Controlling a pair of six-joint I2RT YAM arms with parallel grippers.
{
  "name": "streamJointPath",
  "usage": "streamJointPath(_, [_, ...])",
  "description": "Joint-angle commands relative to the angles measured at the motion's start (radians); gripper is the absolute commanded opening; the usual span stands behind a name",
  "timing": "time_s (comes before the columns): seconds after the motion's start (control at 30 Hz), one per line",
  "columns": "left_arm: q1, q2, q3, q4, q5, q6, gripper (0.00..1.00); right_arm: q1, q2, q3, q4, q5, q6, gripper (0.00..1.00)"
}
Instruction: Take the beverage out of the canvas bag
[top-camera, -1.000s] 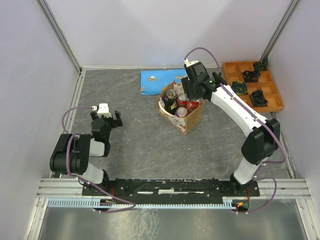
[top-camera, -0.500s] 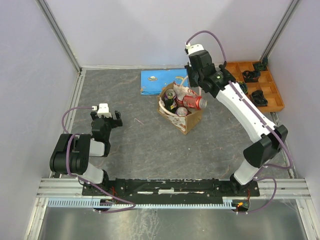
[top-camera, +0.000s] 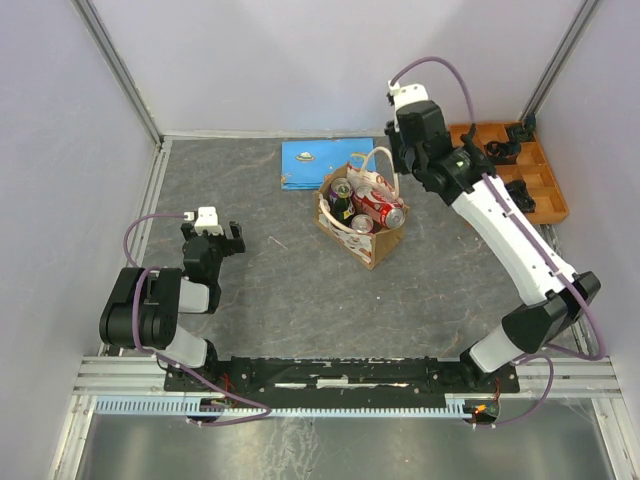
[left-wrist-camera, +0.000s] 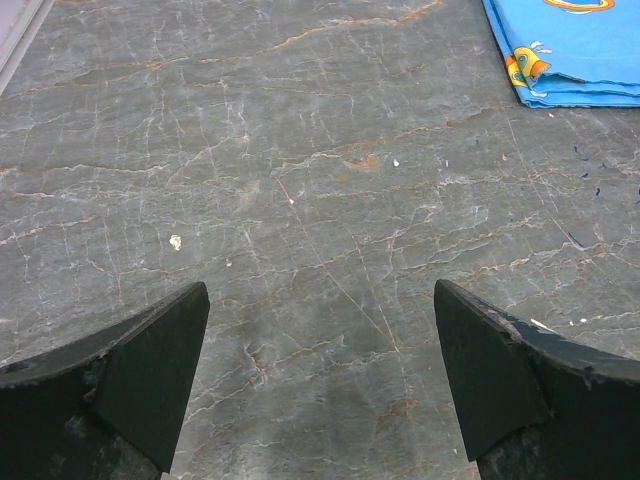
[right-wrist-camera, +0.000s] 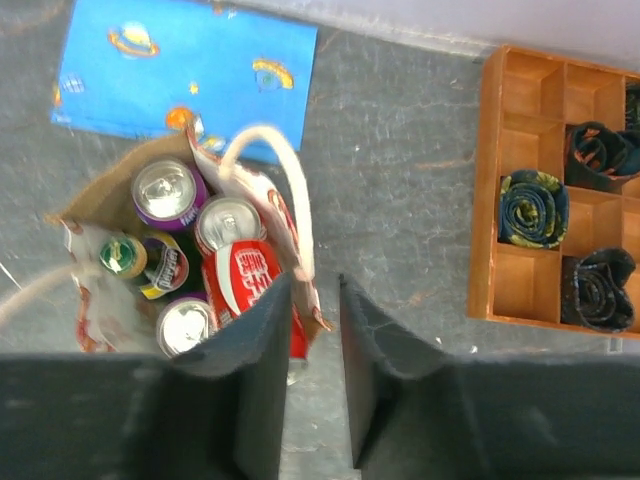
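The canvas bag (top-camera: 376, 244) stands at mid-table, tan with cream handles, and holds several beverage cans. A red can (top-camera: 380, 207) lies on its side across the top of the others at the bag's right rim. My right gripper (top-camera: 398, 170) hangs above and just right of the bag. In the right wrist view its jaws (right-wrist-camera: 315, 280) stand a narrow gap apart with only floor between them. The red can (right-wrist-camera: 243, 285) and the bag (right-wrist-camera: 95, 200) show beyond its left finger. My left gripper (top-camera: 213, 235) rests open and empty over bare floor (left-wrist-camera: 320, 300), far left of the bag.
A folded blue cloth (top-camera: 312, 163) lies behind the bag and also shows in both wrist views (right-wrist-camera: 185, 75) (left-wrist-camera: 575, 50). An orange compartment tray (top-camera: 510, 175) with dark rolled items sits at the back right (right-wrist-camera: 560, 190). Walls enclose the table.
My right gripper rose almost straight up, out of the bag. The red can came up with it, tipped over, and now lies free on its side on the bag's rim. The left arm stayed still.
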Motion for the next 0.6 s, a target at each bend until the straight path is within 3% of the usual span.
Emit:
streamJointPath(0.0, [0.003, 0.001, 0.004, 0.067, -0.023, 0.001, 0.99, 0.002, -0.033, -0.144, -0.002, -0.085, 0.038, 0.48])
streamJointPath(0.13, [0.004, 0.001, 0.003, 0.066, -0.022, 0.001, 0.99, 0.0, -0.091, -0.294, 0.091, -0.107, 0.074, 0.72])
streamJointPath(0.27, [0.003, 0.001, 0.004, 0.066, -0.021, 0.001, 0.99, 0.0, -0.107, -0.396, 0.144, -0.151, 0.095, 0.8])
streamJointPath(0.3, [0.003, 0.002, 0.003, 0.067, -0.022, 0.001, 0.99, 0.001, -0.111, -0.418, 0.161, -0.164, 0.099, 0.92])
streamJointPath(0.33, [0.005, 0.001, 0.004, 0.067, -0.023, 0.001, 0.99, 0.001, -0.113, -0.441, 0.178, -0.175, 0.103, 0.95])
streamJointPath(0.57, [0.004, 0.002, 0.003, 0.066, -0.022, 0.001, 0.99, 0.002, -0.113, -0.5, 0.249, -0.211, 0.109, 0.99])
